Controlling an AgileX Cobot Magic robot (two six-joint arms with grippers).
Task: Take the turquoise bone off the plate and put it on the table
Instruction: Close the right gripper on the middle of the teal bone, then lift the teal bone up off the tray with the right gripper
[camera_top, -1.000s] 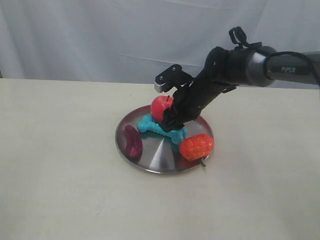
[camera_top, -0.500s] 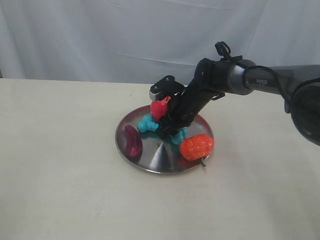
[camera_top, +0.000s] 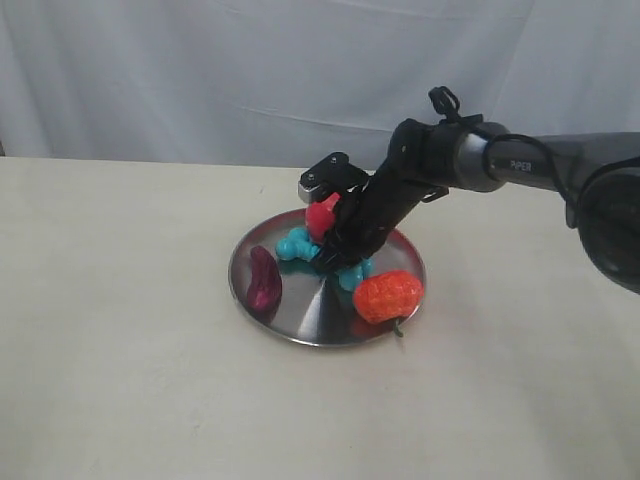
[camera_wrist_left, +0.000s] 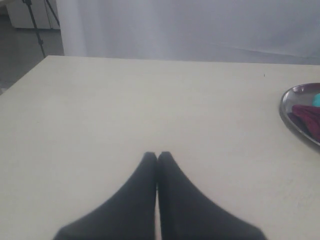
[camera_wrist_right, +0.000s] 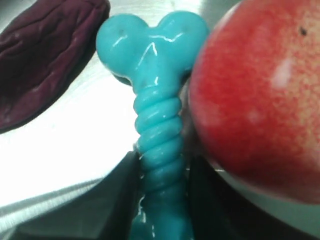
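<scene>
On the plate (camera_top: 300, 322), the right arm's fingers (camera_wrist_right: 117, 192) clasp the turquoise bone (camera_wrist_right: 159, 125) by its shaft, a red apple (camera_wrist_right: 260, 95) crowding it, with a purple fruit (camera_top: 263, 280) and an orange berry (camera_top: 388, 296) nearby. The left arm's fingers (camera_wrist_left: 142, 192) are pressed together over the table (camera_wrist_left: 100, 110).

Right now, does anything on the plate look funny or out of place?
Yes. The turquoise bone, a toy, lies on the plate among food, and the red apple presses right against its knobbed end, beside the right hand gripping its shaft.
</scene>
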